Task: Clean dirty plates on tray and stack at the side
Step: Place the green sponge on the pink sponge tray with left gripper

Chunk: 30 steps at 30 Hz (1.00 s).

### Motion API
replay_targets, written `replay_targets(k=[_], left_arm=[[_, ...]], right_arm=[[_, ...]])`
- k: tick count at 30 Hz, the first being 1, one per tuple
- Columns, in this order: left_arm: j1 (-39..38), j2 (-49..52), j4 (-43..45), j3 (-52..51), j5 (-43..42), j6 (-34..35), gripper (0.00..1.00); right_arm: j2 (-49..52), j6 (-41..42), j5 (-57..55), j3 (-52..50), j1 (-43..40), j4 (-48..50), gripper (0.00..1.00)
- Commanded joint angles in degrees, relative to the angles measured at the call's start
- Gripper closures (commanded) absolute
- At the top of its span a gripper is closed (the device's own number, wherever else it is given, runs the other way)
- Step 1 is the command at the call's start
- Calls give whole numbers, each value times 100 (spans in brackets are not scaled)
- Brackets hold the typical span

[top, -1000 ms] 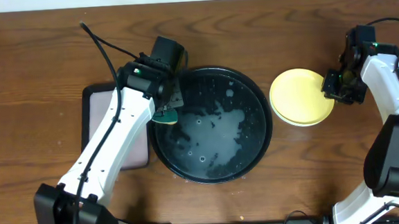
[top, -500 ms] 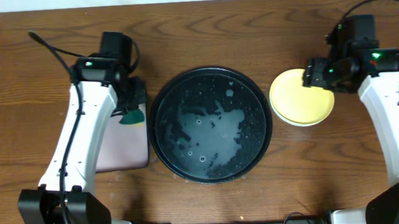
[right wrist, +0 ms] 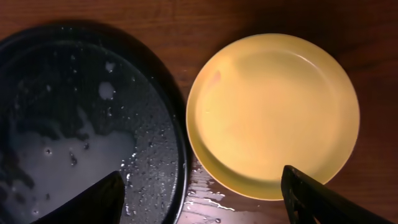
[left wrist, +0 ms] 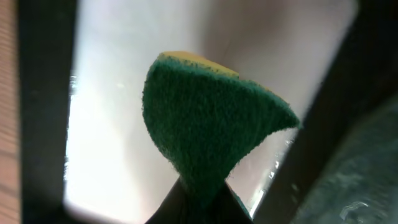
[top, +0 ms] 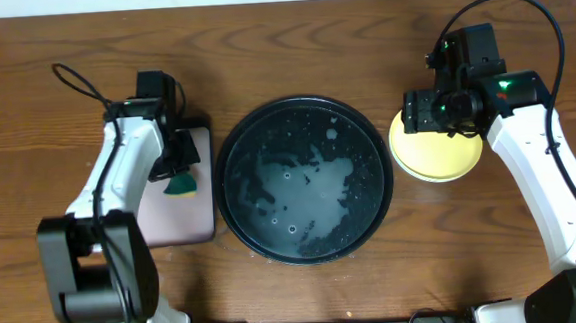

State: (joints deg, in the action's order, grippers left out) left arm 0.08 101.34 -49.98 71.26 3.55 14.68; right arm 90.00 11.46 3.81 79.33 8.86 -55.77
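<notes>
At the middle of the desk (top: 43,86), the tray (top: 365,192) is lying flat and carrying a film of cloudy, soapy water. Right of the tray, just beside its rim, the yellow plate (top: 438,157) is resting on the desk. In the overhead view a paler rim is showing under the plate's near edge, but what lies beneath cannot be determined. The right gripper (top: 433,113) is hanging over the plate's far edge, its fingers (right wrist: 87,202) spread wide and gripping nothing. Left of the tray, the left gripper (top: 173,166) is hovering over the rectangular pink tray (top: 172,224), its fingers pinching a green sponge (left wrist: 211,137) with a yellow backing. The sponge is sitting over the pink surface, near the side closest to the round tray. Whether it is touching that surface cannot be determined.
</notes>
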Motion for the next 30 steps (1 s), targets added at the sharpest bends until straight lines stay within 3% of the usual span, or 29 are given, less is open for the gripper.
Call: replay_targets(k=[1,5,9,15,17,18,19,30], left_arm=[[24,199,61,7,96,-111,84],[24,326,35,7,94,-111,50],[24,225,-155,133,92,-109,38],[24,-184,-852,610,92,-96,36],[24,-404,-1029,675,92,-87,36],[24,-520,-1091,673,90,-90,30],[24,-621,-1128,673,94,-90,21],[24,-887,-1126,671,94,-90,21]], right_arm=[[55,-127,-72,59,57,-24,22],[55,-129,-74,59,57,-44,22],[55,-195,-74,59,57,-37,22],[4,-199,-76,63,57,-63,21],[-103,-236,-79,105,44,-122,9],[-179,-236,-81,144,42,-151,1],[-275,-236,-81,186,31,-168,1],[-2103,-234,-76,343,-4,-61,1]])
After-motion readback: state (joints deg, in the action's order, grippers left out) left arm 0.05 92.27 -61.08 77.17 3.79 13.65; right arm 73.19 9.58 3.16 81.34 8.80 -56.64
